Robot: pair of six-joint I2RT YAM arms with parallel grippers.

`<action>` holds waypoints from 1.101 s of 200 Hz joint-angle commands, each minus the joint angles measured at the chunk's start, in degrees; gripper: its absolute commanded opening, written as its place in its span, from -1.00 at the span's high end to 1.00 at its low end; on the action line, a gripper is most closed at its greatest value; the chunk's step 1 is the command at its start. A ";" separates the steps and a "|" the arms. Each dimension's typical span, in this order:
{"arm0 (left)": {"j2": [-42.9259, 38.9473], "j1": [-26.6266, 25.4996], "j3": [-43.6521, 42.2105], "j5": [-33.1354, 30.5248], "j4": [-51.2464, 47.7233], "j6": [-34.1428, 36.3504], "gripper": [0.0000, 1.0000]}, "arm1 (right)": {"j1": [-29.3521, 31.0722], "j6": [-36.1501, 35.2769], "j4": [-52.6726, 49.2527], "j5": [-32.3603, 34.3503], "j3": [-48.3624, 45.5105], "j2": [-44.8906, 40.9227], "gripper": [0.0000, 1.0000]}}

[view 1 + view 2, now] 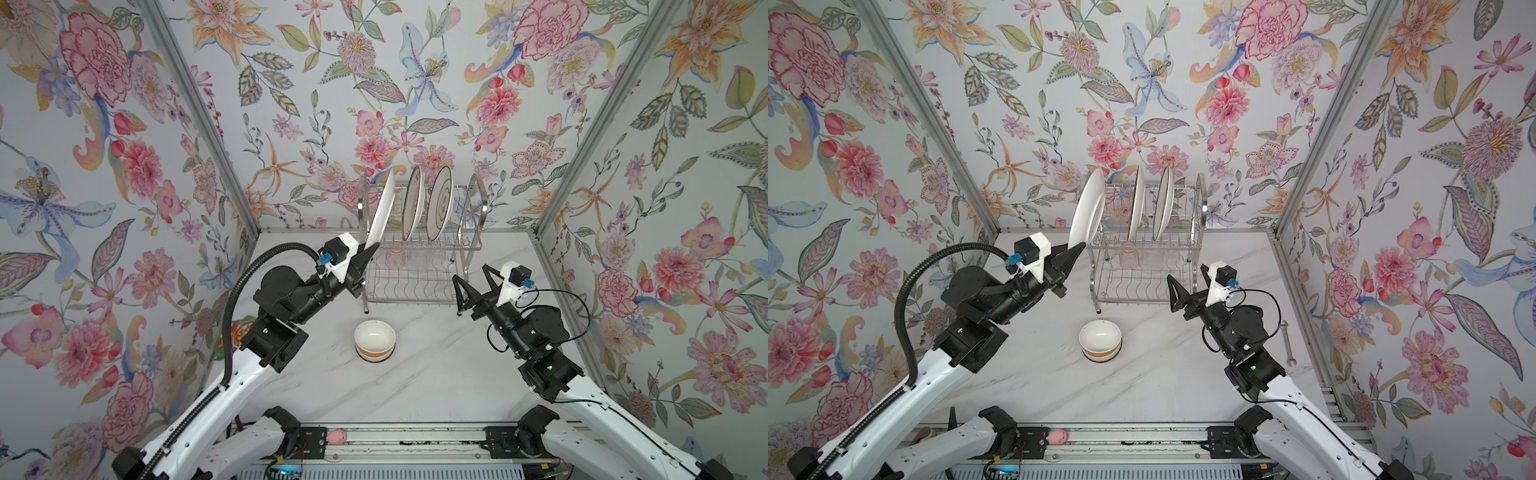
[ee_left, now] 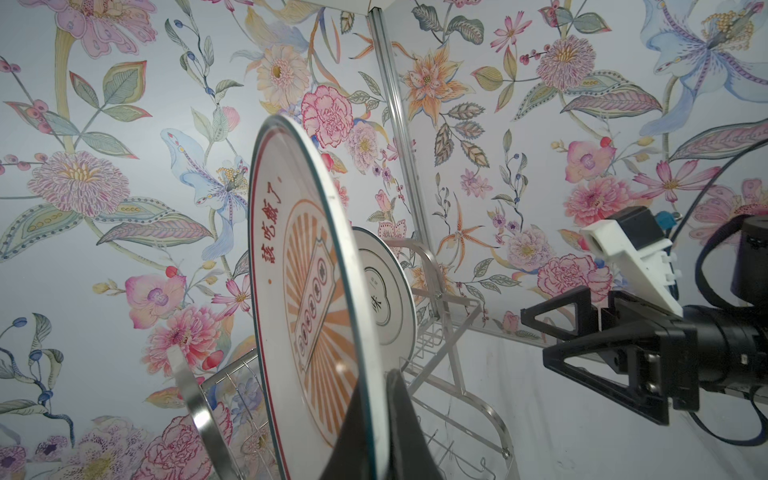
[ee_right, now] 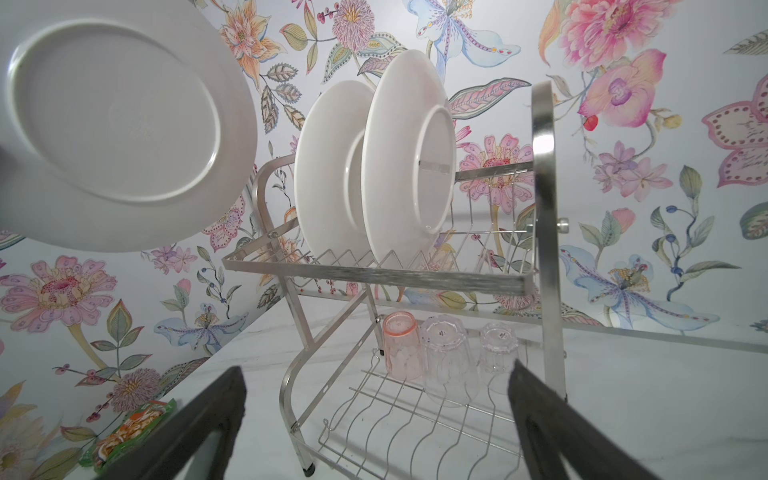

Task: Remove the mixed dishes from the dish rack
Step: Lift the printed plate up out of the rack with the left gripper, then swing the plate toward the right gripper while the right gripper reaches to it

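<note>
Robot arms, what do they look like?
The left arm and right arm have white links and black joints. The left hand and right hand have black triangular fingers under white camera mounts with blue plugs. A ribbed black hose runs along the left arm; thin black cables loop beside the right.

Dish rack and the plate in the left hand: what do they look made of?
Dish rack: metal, polished chrome or steel, going by thin bent wires and mirror-like glints. Sunburst plate: glossy white with printed face and thin rim; ceramic or melamine, cannot tell which.
</note>
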 commanded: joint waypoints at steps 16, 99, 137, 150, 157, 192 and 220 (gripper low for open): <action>-8.13 -1.96 -2.68 1.42 -9.50 10.78 1.00 | -0.40 7.45 -13.57 -0.10 4.42 -3.89 -0.98; -15.53 -10.72 -11.66 -7.61 -24.27 31.00 1.00 | -1.26 18.38 -35.20 -4.23 11.43 -8.46 -0.96; -12.81 -17.49 -15.05 -16.20 -23.02 37.99 1.00 | -3.02 21.65 -41.24 -10.35 14.36 -7.03 -0.93; -10.95 -19.22 -15.93 -18.87 -22.18 40.28 1.00 | -4.03 22.96 -42.30 -12.97 14.59 -6.46 -0.91; -9.99 -20.09 -16.43 -20.29 -21.42 41.39 1.00 | -4.75 23.66 -42.42 -14.56 14.37 -6.01 -0.89; -6.69 -23.90 -20.85 -26.08 -12.78 47.94 1.00 | -7.71 26.29 -42.35 -21.80 14.44 -1.09 -0.76; -2.46 -25.39 -22.05 -28.86 -9.27 52.48 1.00 | -8.40 26.66 -41.60 -25.39 15.49 3.75 -0.69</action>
